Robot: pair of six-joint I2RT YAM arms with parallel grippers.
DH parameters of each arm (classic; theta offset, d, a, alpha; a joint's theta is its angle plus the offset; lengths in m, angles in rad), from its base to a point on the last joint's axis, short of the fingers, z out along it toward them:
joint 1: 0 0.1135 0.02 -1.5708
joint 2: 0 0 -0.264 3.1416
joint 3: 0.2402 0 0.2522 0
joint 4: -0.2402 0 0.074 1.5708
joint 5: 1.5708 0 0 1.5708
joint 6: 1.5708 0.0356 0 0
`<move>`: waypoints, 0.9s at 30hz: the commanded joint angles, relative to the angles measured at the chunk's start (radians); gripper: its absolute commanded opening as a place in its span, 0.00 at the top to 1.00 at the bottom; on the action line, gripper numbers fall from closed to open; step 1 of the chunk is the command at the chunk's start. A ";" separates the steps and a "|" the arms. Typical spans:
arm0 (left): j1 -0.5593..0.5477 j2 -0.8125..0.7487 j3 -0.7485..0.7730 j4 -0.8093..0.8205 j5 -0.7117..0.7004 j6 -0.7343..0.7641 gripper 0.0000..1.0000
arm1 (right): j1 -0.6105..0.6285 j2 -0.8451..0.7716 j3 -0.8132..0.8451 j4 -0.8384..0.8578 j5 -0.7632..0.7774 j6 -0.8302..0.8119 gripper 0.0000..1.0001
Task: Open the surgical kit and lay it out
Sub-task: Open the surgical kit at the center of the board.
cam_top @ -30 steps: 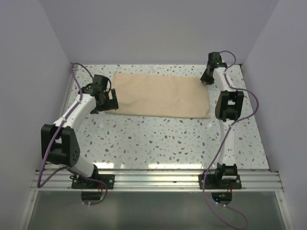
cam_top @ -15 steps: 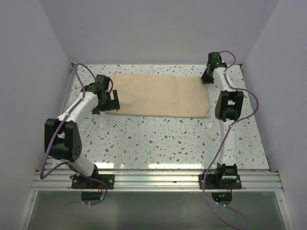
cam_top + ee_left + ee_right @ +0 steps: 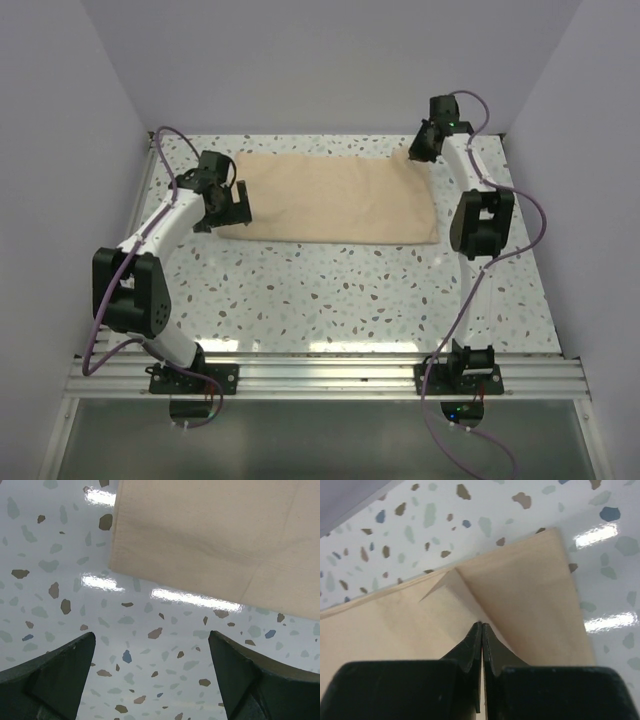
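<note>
The beige cloth wrap [image 3: 330,198] lies folded as a flat rectangle at the back of the table. The steel tray and the instruments are out of sight. My right gripper [image 3: 420,150] is at the wrap's far right corner, shut on a pinched fold of the cloth. In the right wrist view the cloth [image 3: 530,595] rises in a ridge to the closed tips of that gripper [image 3: 481,625]. My left gripper [image 3: 228,208] is open and empty just off the wrap's near left corner. In the left wrist view it [image 3: 151,635] hangs over bare table, the cloth's edge [image 3: 210,530] beyond it.
The speckled white table [image 3: 330,290] is walled by lilac panels at the back and both sides. The arm bases sit on a metal rail [image 3: 320,375] at the near edge. Purple cables loop along both arms.
My right gripper has moved up and slightly left, lifting the wrap's far right corner. My left gripper has shifted a little closer to the wrap's near left corner.
</note>
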 commanded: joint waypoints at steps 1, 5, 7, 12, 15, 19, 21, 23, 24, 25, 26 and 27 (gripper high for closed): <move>-0.005 -0.027 0.049 0.036 -0.010 0.007 0.00 | 0.048 -0.152 -0.035 0.051 -0.061 0.012 1.00; -0.004 -0.041 0.049 0.039 -0.019 0.009 0.00 | 0.091 -0.236 -0.091 0.048 -0.078 0.007 1.00; -0.005 -0.049 0.055 0.039 -0.017 0.011 0.00 | 0.126 -0.269 -0.140 0.043 -0.081 0.001 1.00; -0.005 -0.063 0.078 0.044 -0.017 0.011 0.00 | 0.220 -0.403 -0.274 0.051 -0.095 -0.014 1.00; -0.005 -0.073 0.099 0.039 -0.034 0.015 0.00 | 0.278 -0.492 -0.378 0.055 -0.104 -0.019 1.00; -0.004 -0.073 0.151 0.027 -0.089 0.029 0.00 | 0.329 -0.647 -0.559 0.030 -0.121 -0.027 1.00; -0.002 -0.072 0.208 0.007 -0.117 0.029 0.00 | 0.332 -0.739 -0.648 0.014 -0.119 -0.031 1.00; -0.002 -0.073 0.277 -0.005 -0.180 0.024 0.00 | 0.334 -0.892 -0.785 -0.007 -0.084 -0.039 1.00; -0.001 -0.079 0.300 -0.008 -0.201 0.020 0.00 | 0.331 -0.943 -0.861 -0.057 -0.074 -0.045 1.00; 0.001 -0.086 0.323 0.000 -0.241 0.014 0.00 | 0.331 -1.047 -0.895 -0.084 -0.034 -0.051 1.00; 0.002 -0.092 0.357 0.009 -0.255 0.012 0.00 | 0.331 -1.095 -0.929 -0.142 -0.015 -0.053 1.00; 0.002 -0.104 0.368 0.022 -0.264 0.014 0.00 | 0.329 -1.140 -0.982 -0.170 -0.006 -0.048 1.00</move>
